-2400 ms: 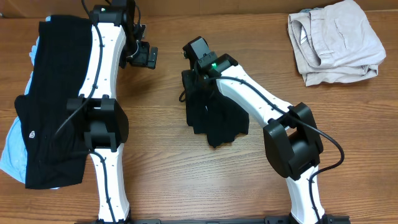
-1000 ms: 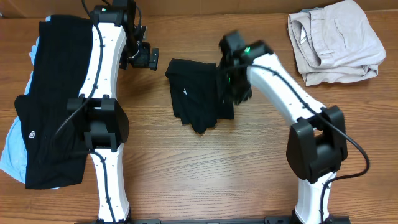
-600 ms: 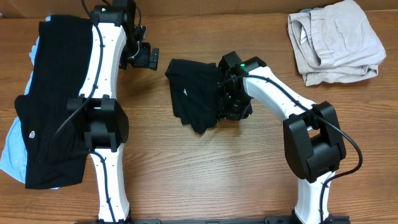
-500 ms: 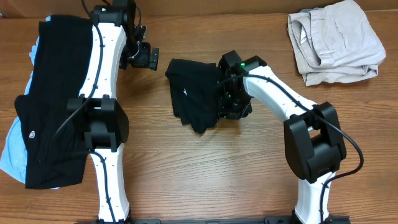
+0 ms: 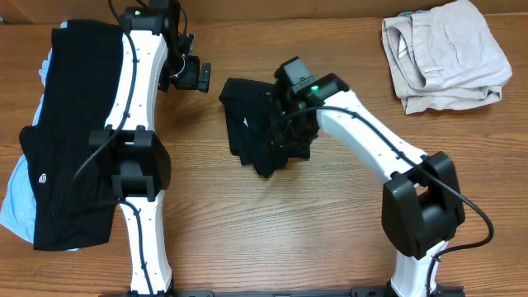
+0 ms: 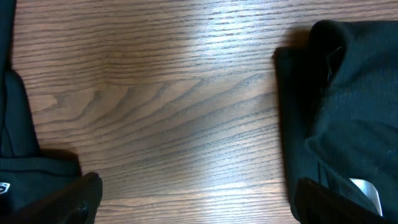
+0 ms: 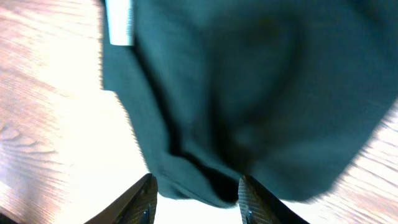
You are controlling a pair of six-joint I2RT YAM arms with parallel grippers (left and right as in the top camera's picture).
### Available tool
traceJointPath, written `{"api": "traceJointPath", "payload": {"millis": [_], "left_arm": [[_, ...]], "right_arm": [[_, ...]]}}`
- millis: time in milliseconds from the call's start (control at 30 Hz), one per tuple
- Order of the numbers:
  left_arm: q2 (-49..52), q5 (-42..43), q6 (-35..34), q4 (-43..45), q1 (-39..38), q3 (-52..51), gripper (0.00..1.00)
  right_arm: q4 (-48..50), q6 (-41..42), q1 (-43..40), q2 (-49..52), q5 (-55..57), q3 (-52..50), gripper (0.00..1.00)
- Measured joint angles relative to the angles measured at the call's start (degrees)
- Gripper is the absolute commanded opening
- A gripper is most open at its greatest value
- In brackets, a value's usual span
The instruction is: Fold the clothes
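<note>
A folded black T-shirt point(image 5: 247, 124) lies mid-table, its small white logo facing up. My right gripper point(image 5: 285, 132) hovers over the shirt's right half. In the right wrist view the jaws point(image 7: 199, 202) stand apart, and the shirt's near edge point(image 7: 249, 93) sits just ahead of the fingertips with nothing pinched. A white tag point(image 7: 119, 22) shows at the top left. My left gripper point(image 5: 188, 74) is wide open over bare wood, left of the shirt. In the left wrist view the gripper point(image 6: 202, 205) spans wood, with the shirt point(image 6: 348, 93) at the right.
A stack of black T-shirts point(image 5: 70, 124) lies on a pale blue garment point(image 5: 15, 198) along the left side. Beige trousers point(image 5: 441, 54) lie folded at the back right corner. The wooden table point(image 5: 247, 239) is bare wood toward the front.
The right gripper carried the black shirt back and left, set it down, and has now moved left over it. The shirt has lain still for the last second. The left arm stayed put.
</note>
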Motion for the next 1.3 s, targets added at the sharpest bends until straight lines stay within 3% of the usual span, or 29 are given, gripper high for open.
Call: {"api": "traceJointPath", "payload": {"millis": [467, 900, 1000, 1067, 1100, 1300], "left_arm": [[0.00, -0.02, 0.00, -0.28, 0.00, 0.00, 1.00], [0.00, -0.02, 0.00, 0.04, 0.02, 0.00, 1.00], [0.00, -0.02, 0.00, 0.04, 0.02, 0.00, 1.00], [0.00, -0.02, 0.00, 0.04, 0.02, 0.00, 1.00], [0.00, -0.02, 0.00, 0.04, 0.00, 0.00, 1.00], [0.00, -0.04, 0.00, 0.07, 0.02, 0.00, 1.00]], "right_arm": [[1.22, -0.55, 0.74, 4.52, 2.71, 0.00, 0.41], [1.31, -5.46, 4.42, 4.52, -2.67, 0.00, 0.40], [1.38, -5.84, 4.79, 4.52, -2.89, 0.00, 0.28], [1.46, -6.08, 4.72, 4.52, -2.89, 0.00, 0.07], [1.55, -5.97, 4.72, 4.52, -2.84, 0.00, 0.04], [1.84, -5.55, 4.74, 4.52, -5.03, 1.42, 0.04]]}}
